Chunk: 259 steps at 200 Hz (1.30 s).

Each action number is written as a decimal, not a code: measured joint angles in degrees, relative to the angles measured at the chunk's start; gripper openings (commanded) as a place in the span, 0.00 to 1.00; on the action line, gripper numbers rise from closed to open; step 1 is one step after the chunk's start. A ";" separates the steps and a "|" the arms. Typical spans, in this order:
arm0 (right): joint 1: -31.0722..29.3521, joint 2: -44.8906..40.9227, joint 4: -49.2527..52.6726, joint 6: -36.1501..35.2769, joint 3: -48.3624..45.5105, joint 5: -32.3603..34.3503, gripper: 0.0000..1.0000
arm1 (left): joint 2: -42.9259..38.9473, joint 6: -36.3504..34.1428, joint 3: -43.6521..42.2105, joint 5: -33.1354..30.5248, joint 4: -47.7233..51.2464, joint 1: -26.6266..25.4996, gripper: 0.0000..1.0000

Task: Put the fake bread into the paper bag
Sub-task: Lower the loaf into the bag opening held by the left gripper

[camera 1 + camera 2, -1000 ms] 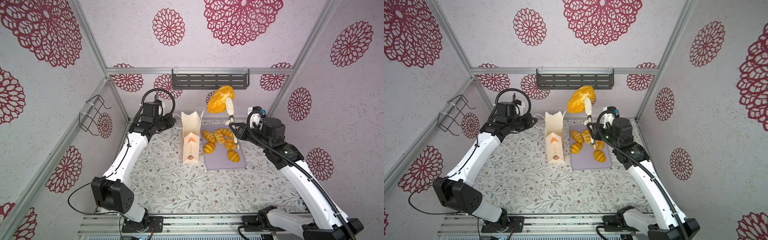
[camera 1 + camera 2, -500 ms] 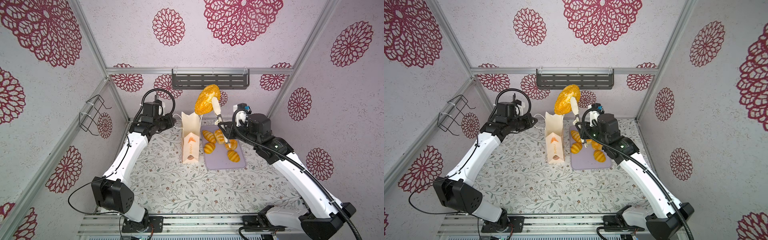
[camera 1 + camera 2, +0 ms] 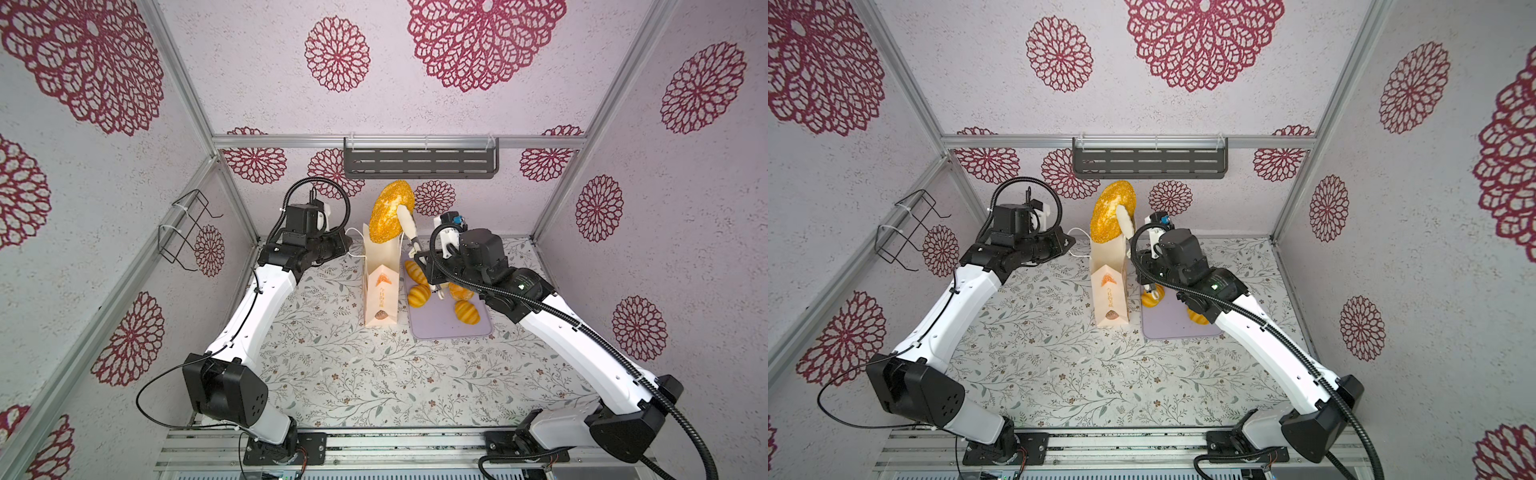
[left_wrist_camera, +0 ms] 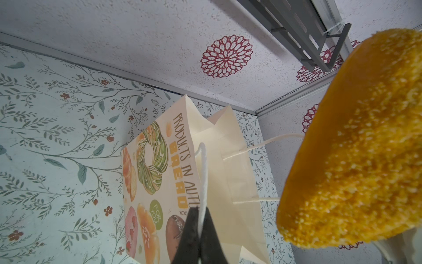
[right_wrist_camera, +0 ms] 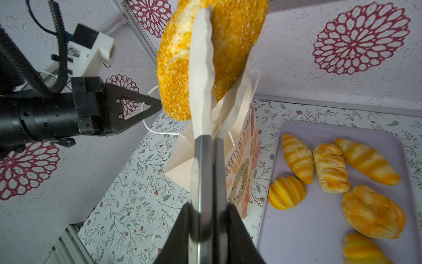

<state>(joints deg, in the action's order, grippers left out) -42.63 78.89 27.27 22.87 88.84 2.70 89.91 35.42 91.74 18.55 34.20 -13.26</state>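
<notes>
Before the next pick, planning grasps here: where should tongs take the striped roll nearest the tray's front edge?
Probably grip the striped roll across its short middle, from above: it lies flat and oblong, with bare lilac tray showing along both long sides.

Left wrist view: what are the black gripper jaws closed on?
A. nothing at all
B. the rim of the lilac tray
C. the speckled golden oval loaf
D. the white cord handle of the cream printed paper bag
D: the left gripper is shut on the white cord handle of the cream printed paper bag, while the speckled golden oval loaf hangs apart, gripped by white-tipped tongs.
</notes>
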 measured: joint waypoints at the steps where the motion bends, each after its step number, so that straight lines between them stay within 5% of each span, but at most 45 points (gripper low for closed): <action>1: -0.04 0.04 0.00 -0.02 0.00 0.07 0.00 | 0.00 0.00 0.00 0.02 0.00 0.00 0.00; 142: -6.54 2.56 4.37 -4.90 0.31 13.99 0.00 | 0.00 -0.02 0.00 -0.02 0.11 0.00 0.00; 259: -8.04 3.85 6.12 -6.34 -0.39 18.45 0.00 | 0.00 -0.02 0.00 -0.02 0.39 0.00 0.00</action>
<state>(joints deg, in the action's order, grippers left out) -50.68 82.74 33.39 16.53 88.44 21.15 89.91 35.40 91.74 18.52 34.59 -13.26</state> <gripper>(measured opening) 0.247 0.047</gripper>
